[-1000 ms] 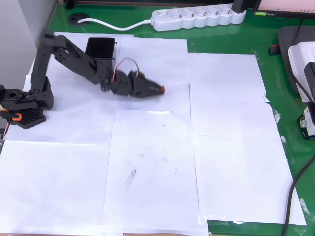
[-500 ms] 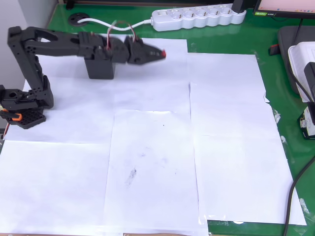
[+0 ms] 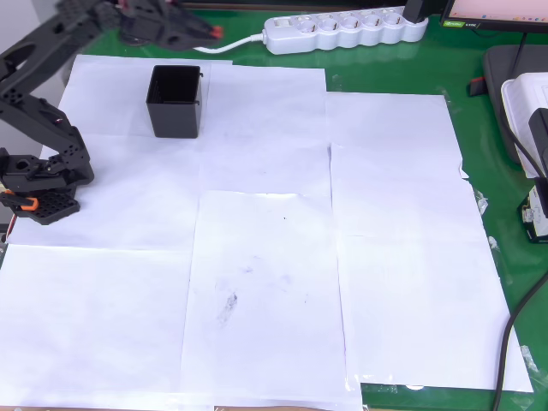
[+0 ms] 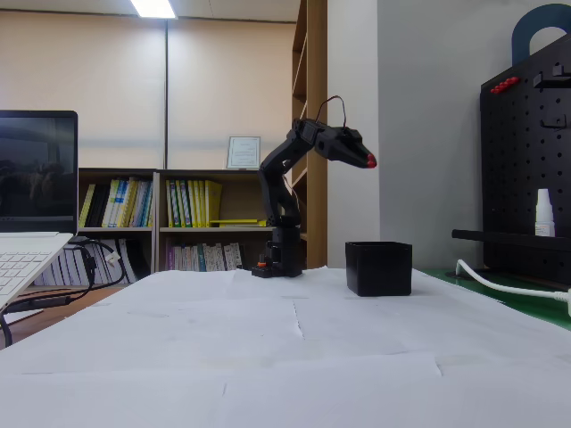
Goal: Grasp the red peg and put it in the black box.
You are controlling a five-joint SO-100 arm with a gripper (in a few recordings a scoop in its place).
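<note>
In the overhead view the claw [image 3: 208, 32] is raised and blurred near the top edge, pinched on the red peg [image 3: 217, 32], a tiny red spot at its tip, above the green worktop [image 3: 385, 73] beyond the black box [image 3: 175, 101], a square open-topped container on white paper sheets [image 3: 265, 257]. In the fixed view the claw [image 4: 366, 160] hangs high above the black box [image 4: 379, 267], the red peg [image 4: 371, 162] a small rounded red nub at its tip.
</note>
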